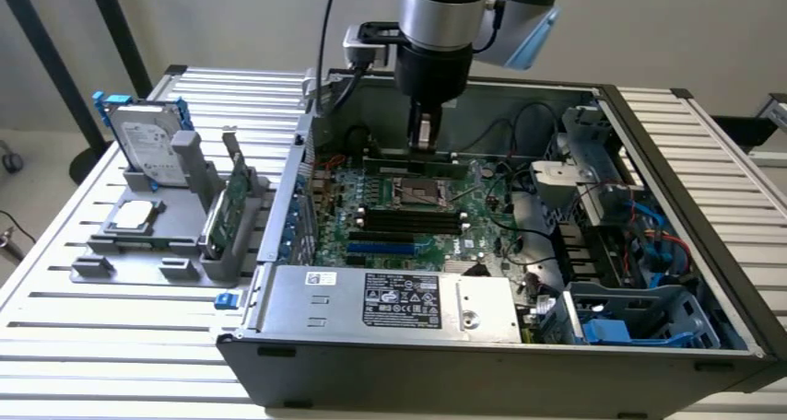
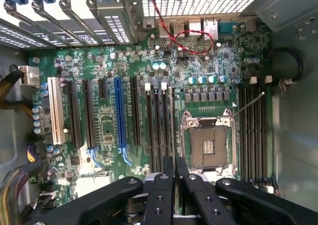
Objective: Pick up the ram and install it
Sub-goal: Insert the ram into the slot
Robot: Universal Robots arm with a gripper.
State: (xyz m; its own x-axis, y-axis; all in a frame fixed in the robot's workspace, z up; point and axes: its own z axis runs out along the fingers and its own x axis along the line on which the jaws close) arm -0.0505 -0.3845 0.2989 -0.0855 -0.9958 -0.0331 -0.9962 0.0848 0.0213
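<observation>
The ram [image 1: 418,169] is a thin green stick lying level just above the motherboard [image 1: 369,245], on the near side of the CPU socket [image 1: 425,195] in the exterior view. My gripper [image 1: 425,136] reaches straight down onto its middle. In the wrist view the ram [image 2: 172,125] shows edge-on as a thin line running out from between my fingertips [image 2: 162,178]. It is lined up with the black memory slots [image 2: 156,130] beside the CPU socket [image 2: 207,145]. My gripper [image 2: 174,173] is shut on the ram. The ram does not sit in a slot yet.
The open computer case [image 1: 688,217] surrounds the board, with a silver power supply [image 1: 393,300] at the front and cables and drive bays [image 1: 615,245] on the exterior view's right. On the left, a grey holder [image 1: 160,263] carries a hard drive [image 1: 147,144], an expansion card [image 1: 228,208] and a processor chip [image 1: 133,215].
</observation>
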